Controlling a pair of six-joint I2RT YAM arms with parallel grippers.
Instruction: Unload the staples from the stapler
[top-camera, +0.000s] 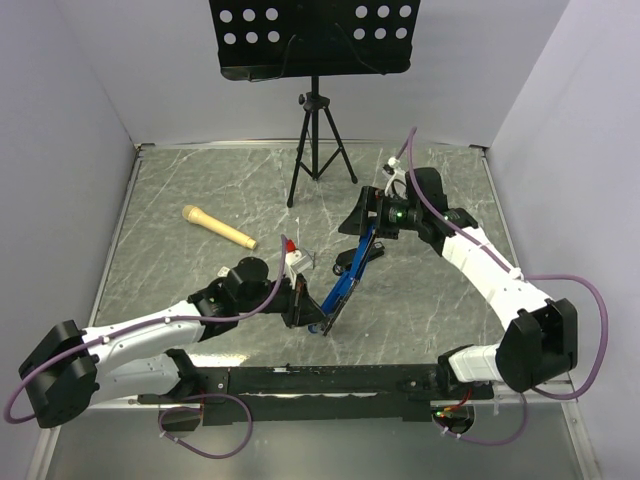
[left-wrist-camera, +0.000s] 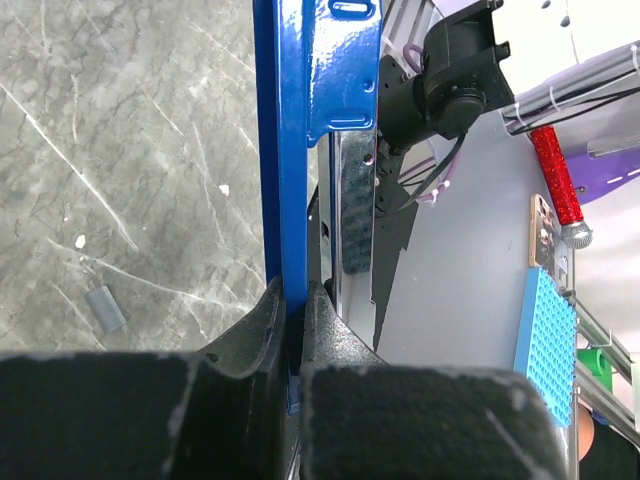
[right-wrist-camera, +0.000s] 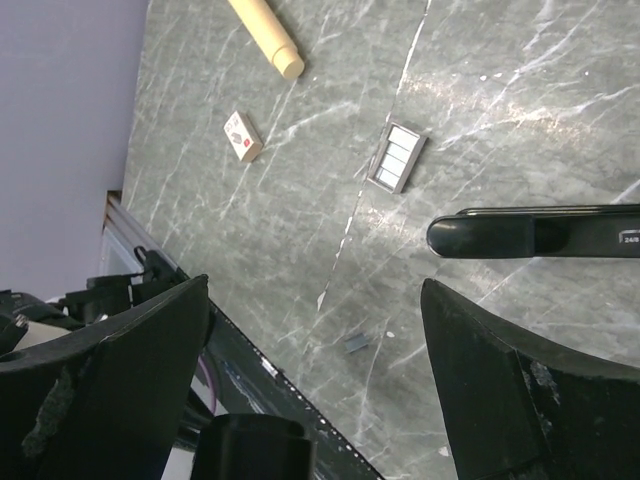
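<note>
White-shelled L arm (top-camera: 150, 335) runs low from the near-left corner toward desk centre, forearm about level, left hand (top-camera: 303, 305) pointing right. Hand pressed together; padded fingers (left-wrist-camera: 250, 340) pinch the blue body of the stapler (top-camera: 345, 285), a slim stapler w/ blue body + silver metal rail, hinged open. Stapler sits tilted, lower end in left hand, upper end up toward right hand. A separate black stapler lies on desk behind the blue one's upper half.

R arm (top-camera: 480, 265) comes off near-right base, elbow out to the right, forearm reaching back-left over desk centre. Right hand (top-camera: 372, 222) spread wide, nothing in it. It sits at stapler's upper end; contact: can't tell. Right wrist view: separate black stapler on desk shows past the right finger, clear of the pads.

Staples (right-wrist-camera: 356, 343): tiny grey strip, flat on grey marble-pattern desk (top-camera: 180, 190), apart from stapler.

Also on desk: tan wooden cylinder (top-camera: 218, 227) far-left, small tan block (right-wrist-camera: 242, 136) w/ marks, small silver-framed rectangular piece (right-wrist-camera: 397, 157). Black perforated music stand (top-camera: 315, 40) on tripod at back.
</note>
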